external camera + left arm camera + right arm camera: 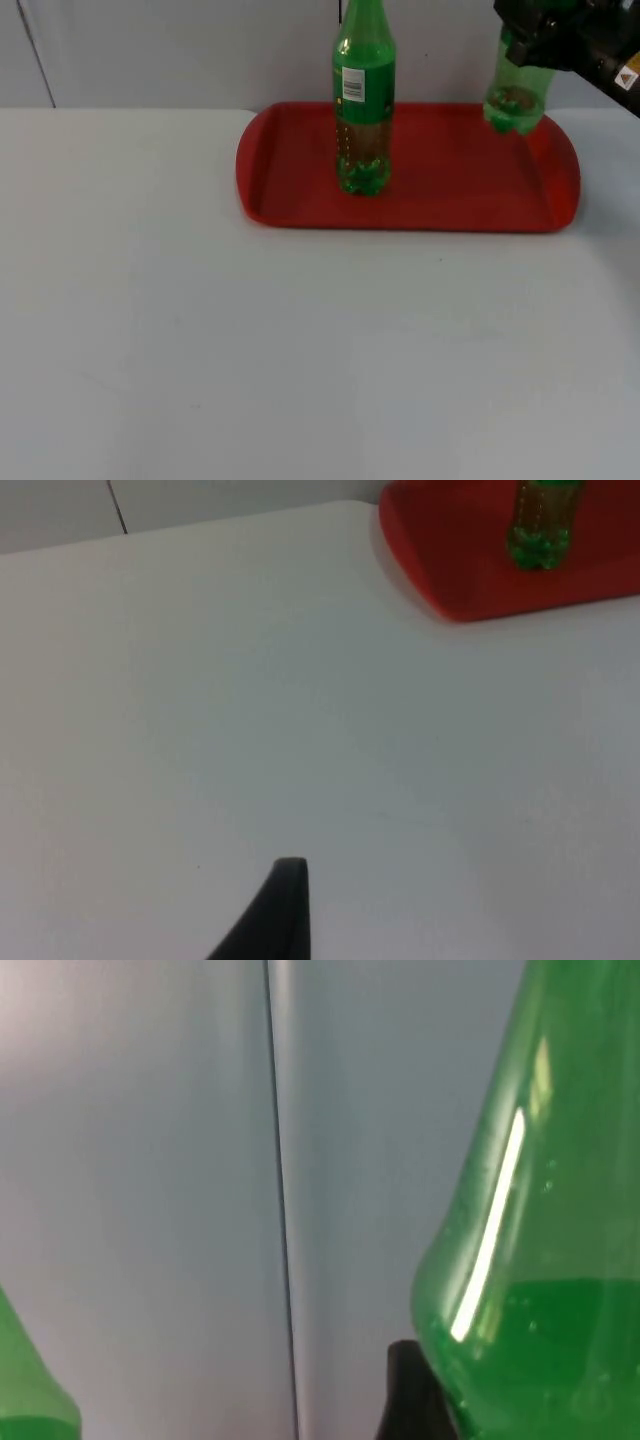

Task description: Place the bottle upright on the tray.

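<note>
A green bottle (516, 88) is held up off the table by the right gripper (530, 40), clamped around its upper part, so it hangs just above the far right end of the red tray (450, 205). Its base doesn't look set down yet. Another labelled bottle (363, 100) is stood upright on the tray, left of middle. The left gripper (275, 915) is parked over bare white table (200, 330); whether its fingers are apart can't be told.

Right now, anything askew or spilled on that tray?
No spill. One green bottle stands upright on the red tray. The right gripper holds a second bottle, with a green label, base hanging above the tray's right end, not yet set down. The left gripper waits over the table.
</note>
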You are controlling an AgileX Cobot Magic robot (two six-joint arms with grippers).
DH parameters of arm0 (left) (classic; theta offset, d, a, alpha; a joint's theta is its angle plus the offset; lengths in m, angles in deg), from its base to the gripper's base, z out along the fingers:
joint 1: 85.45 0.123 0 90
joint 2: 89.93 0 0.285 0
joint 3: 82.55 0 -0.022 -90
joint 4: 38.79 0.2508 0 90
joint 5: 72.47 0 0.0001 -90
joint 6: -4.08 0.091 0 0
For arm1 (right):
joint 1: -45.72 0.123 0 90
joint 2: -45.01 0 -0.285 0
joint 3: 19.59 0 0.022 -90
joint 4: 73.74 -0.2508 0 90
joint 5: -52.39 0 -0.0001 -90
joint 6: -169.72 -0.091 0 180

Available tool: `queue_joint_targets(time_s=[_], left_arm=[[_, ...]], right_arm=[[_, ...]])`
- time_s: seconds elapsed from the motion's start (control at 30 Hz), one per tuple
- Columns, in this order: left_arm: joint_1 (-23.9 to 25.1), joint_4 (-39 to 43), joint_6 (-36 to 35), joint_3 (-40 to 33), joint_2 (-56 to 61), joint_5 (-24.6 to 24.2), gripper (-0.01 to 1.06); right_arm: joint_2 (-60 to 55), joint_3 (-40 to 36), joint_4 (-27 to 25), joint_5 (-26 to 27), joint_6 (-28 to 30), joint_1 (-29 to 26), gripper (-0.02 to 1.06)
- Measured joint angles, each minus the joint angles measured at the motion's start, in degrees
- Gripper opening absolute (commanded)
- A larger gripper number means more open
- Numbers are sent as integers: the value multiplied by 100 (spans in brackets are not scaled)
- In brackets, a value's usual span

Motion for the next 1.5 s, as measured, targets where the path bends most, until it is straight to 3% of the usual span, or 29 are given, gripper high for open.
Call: queue_joint_targets(time_s=[0.5, 1.27, 1.4, 1.5], left_arm=[[0, 0, 0, 0, 0, 0, 105], [0, 0, 0, 0, 0, 0, 105], [0, 0, 0, 0, 0, 0, 105], [0, 0, 0, 0, 0, 0, 105]], right_arm=[[-788, 595, 31, -47, -45, 10, 0], [-918, 662, 236, -126, 38, 88, 0], [-918, 662, 236, -126, 38, 88, 13], [-918, 662, 236, -126, 38, 88, 40]])
